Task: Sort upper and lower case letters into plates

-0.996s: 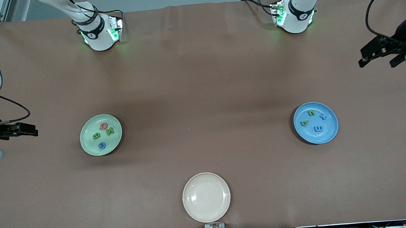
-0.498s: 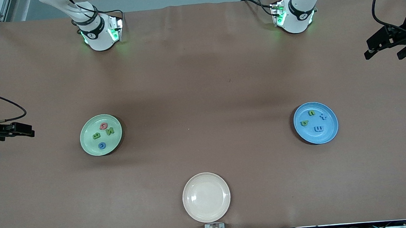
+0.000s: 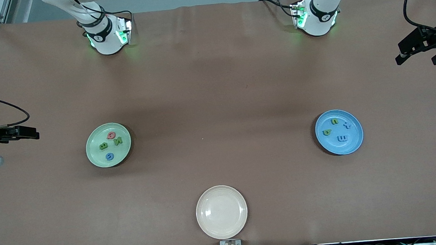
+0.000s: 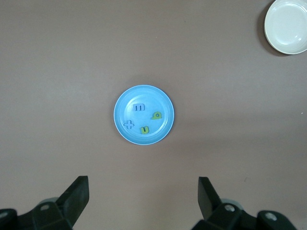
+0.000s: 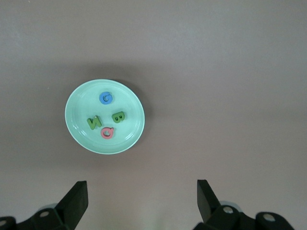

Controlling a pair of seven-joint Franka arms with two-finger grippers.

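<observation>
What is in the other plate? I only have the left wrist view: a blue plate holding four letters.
Observer: The green plate, toward the right arm's end of the table, also holds four letters: one red, one blue, two green.
Operator: Where is the right gripper?
Observer: The right gripper hangs over the table at that end, fingers open and holding nothing.
Operator: And the left gripper?
Observer: The left gripper hangs over the table at the left arm's end, clear of the blue plate.
</observation>
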